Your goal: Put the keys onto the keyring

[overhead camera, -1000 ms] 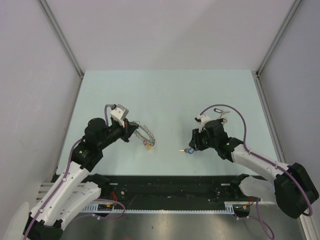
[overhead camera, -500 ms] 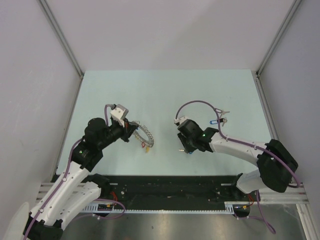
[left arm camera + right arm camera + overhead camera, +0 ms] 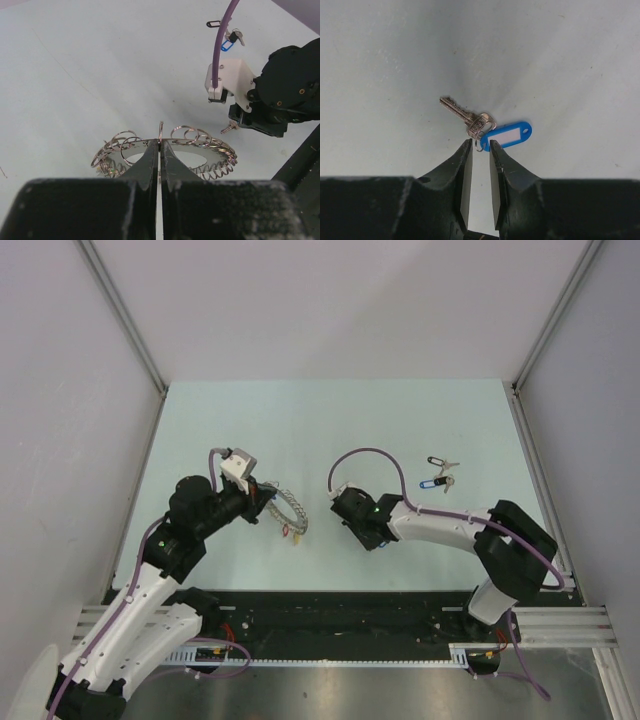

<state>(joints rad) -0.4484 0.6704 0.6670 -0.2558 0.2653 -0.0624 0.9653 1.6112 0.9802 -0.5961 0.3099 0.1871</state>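
Note:
The keyring [image 3: 165,145], a large silver ring strung with small split rings and a spring, hangs from my left gripper [image 3: 160,144], which is shut on its wire. From above the keyring [image 3: 290,510] juts right of that gripper [image 3: 262,502], red and yellow tags dangling. A silver key [image 3: 462,114] with a blue tag [image 3: 507,136] lies on the table. My right gripper [image 3: 480,146] stands over it, jaws narrowly open, the key's small ring between the tips. Two more keys [image 3: 440,472] with blue and black tags lie at the far right.
The right arm [image 3: 440,525] stretches low across the table from the right, its purple cable [image 3: 365,460] looping above. White walls close in the pale green table [image 3: 330,420] on three sides. The black rail [image 3: 340,615] runs along the near edge.
The right wrist has swung left across the table and its jaws have narrowed around the ring of the blue-tagged key. The left arm and the keyring have stayed still.

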